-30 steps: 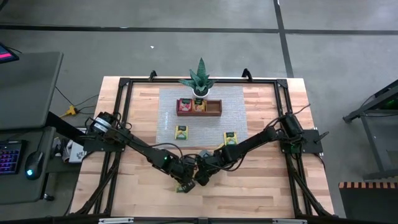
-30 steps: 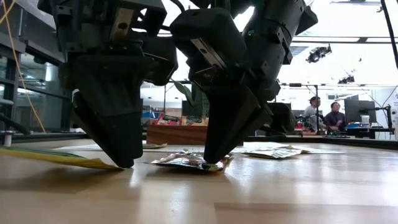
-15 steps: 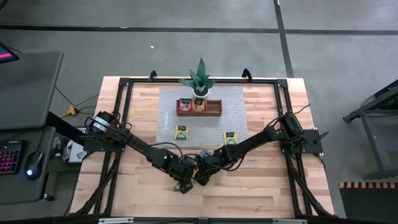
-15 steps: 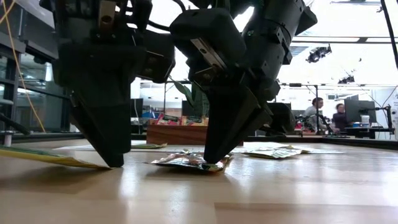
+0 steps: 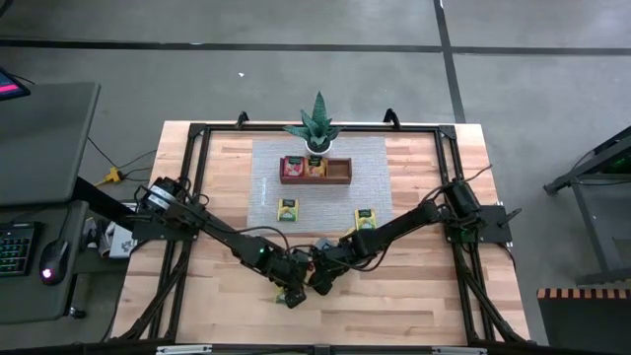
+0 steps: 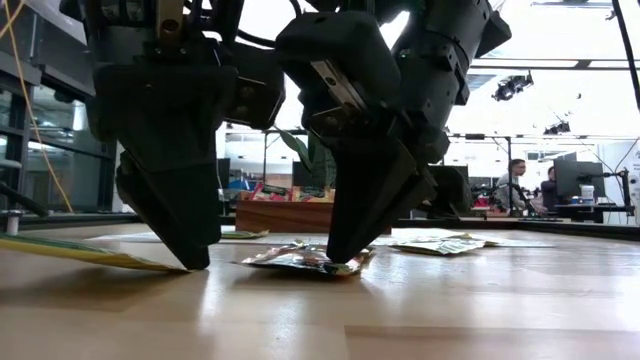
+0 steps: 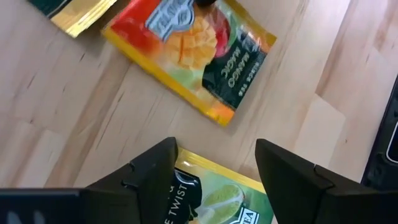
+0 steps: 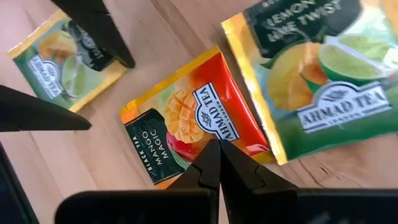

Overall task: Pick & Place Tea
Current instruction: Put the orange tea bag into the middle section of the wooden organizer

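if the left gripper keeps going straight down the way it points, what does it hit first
Most likely the green lemon-lime packet lying between the open jaws of the left gripper. The mango packet lies farther ahead, off that line. Depth is hard to judge.

"AHMAD TEA", "MANGO MAGIC" on red-orange tea packet [image 8: 186, 127], "LEMON LIME TWIST", "AHMAD TEA" on green packet [image 8: 317, 74]
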Tool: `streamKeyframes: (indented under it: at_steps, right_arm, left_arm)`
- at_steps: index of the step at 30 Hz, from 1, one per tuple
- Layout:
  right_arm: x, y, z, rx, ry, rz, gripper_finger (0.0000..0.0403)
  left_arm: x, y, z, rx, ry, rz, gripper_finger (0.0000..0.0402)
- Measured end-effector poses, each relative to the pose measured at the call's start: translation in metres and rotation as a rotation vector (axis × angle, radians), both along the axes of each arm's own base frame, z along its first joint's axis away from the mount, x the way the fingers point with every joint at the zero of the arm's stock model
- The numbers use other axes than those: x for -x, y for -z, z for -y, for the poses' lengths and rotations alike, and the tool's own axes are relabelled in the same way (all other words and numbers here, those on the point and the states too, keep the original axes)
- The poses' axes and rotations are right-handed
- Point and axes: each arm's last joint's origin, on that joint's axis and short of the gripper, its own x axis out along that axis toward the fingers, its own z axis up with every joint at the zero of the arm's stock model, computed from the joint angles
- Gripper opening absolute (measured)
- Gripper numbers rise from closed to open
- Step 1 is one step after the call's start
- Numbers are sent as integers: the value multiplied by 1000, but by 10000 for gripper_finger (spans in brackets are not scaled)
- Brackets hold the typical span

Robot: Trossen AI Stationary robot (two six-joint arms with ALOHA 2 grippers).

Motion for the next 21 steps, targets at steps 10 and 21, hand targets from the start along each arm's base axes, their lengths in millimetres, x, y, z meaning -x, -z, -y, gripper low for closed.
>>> streamKeyframes:
  at_steps: [10,21]
  right_arm:
    - [-2,-1,-2,-13,-58,26,0]
    - [-2,-1,-2,-12,-64,33,0]
  left_arm:
    - [-1,0,-1,-35,-6,21,225]
    - [-1,0,-1,-45,-14,27,225]
